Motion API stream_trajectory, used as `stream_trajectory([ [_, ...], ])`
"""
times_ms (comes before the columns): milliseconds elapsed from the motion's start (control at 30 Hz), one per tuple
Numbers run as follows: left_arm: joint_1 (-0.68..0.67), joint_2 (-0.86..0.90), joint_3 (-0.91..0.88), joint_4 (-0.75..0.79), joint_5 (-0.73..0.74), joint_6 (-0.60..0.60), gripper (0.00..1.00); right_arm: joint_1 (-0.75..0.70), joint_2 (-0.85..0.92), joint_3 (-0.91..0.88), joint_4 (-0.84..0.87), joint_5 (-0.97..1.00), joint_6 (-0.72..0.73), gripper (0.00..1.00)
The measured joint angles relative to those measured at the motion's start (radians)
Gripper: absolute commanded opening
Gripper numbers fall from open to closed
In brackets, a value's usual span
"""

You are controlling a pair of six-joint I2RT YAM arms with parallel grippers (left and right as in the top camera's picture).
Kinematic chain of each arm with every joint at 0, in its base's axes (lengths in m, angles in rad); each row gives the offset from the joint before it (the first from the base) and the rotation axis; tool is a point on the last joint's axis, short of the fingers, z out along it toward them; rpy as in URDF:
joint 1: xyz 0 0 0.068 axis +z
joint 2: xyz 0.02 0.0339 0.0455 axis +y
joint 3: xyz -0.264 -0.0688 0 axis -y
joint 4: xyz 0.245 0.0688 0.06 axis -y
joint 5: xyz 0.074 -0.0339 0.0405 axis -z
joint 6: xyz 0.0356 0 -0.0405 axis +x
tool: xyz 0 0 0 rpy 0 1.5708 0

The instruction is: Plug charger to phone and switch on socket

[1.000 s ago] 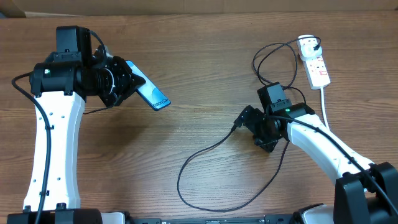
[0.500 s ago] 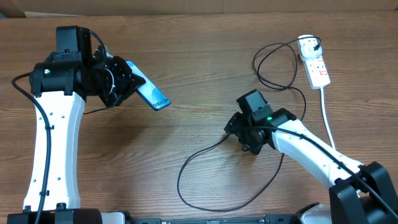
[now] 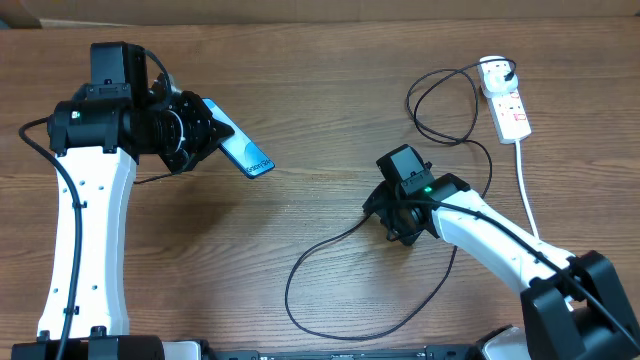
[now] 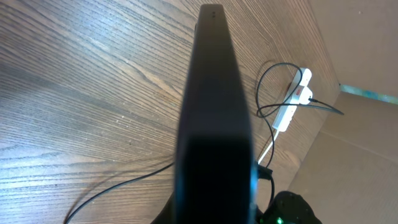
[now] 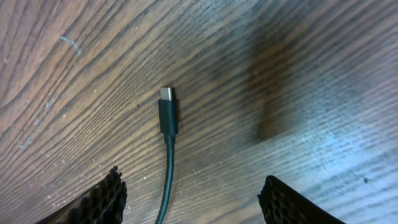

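Observation:
My left gripper (image 3: 205, 132) is shut on the phone (image 3: 245, 152) and holds it tilted above the table at the left. In the left wrist view the phone (image 4: 214, 124) shows as a dark slab that hides the fingers. The charger cable (image 3: 325, 243) loops over the table's middle. Its plug tip (image 5: 167, 112) lies flat on the wood. My right gripper (image 3: 392, 210) hovers low over that tip, open. The cable runs between its fingers (image 5: 111, 194), nearer the left one, and touches neither. The white socket (image 3: 510, 105) lies at the far right.
The socket's white cord (image 3: 524, 180) runs down the right side towards the table's front edge. The charger's white plug (image 3: 496, 70) sits in the socket's far end, with black loops (image 3: 440, 100) beside it. Cardboard (image 3: 300, 10) borders the table's back.
My right arm has moved left and down over the cable's plug tip, and its jaws have narrowed. The left arm and the phone have not moved.

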Motion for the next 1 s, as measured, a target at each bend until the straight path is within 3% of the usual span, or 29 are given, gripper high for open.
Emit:
stream_trajectory([
  [1000,0.0,0.0,0.0,0.0,0.0,0.0,0.04,0.008,0.106,0.0,0.126,0.023,-0.021,0.55],
])
